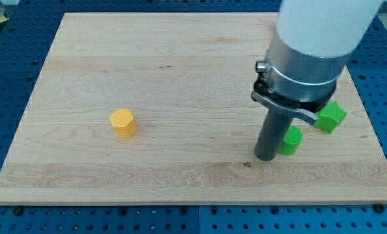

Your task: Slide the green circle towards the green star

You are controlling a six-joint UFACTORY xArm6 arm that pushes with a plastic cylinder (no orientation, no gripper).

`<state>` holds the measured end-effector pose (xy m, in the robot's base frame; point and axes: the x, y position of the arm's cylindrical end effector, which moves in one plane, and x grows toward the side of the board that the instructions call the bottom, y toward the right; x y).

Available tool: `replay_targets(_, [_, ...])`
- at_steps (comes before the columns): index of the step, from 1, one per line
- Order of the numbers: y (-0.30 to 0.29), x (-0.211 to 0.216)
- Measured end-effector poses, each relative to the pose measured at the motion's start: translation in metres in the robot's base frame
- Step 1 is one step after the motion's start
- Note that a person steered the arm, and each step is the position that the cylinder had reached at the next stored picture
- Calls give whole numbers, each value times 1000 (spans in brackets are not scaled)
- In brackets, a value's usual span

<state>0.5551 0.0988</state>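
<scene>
The green circle (pixel 291 140) lies in the lower right of the frame, flat on the wooden tabletop (pixel 180 71). Its left side is partly hidden by my rod, so only the right part of its round body shows. My tip (pixel 266 156) rests on the tabletop touching or just beside the circle's left edge, a little lower in the frame than the circle's middle; whether it truly presses on the block I cannot tell. There are no fingers on this arm, only the straight dark rod, so nothing is pinched or spread.

The green star (pixel 330 117) sits just to the upper right of the circle, near it, with a thin strip of wood showing between the two. The star's left part is covered by the metal clamp (pixel 284 104) at the top of the rod. Above the clamp the wide grey-and-white arm body (pixel 320 32) fills the upper right of the frame.

Well apart from all this, in the left half of the frame and a little below the middle, stands a yellow block (pixel 123 123) with a many-sided top, perhaps a hexagon. It stands alone on the wood.

The tabletop lies on a blue perforated base (pixel 11 58) that shows along every edge of the frame
</scene>
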Motion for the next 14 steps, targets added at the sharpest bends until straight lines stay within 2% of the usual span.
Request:
replay_targets(1, [-32,-7])
replay_targets(3, [-31,-33])
replay_targets(4, [-23,-33])
replay_targets(7, [63,-8])
replay_targets(12, [100,-8])
replay_targets(13, [93,-9])
replay_targets(14, [34,-24])
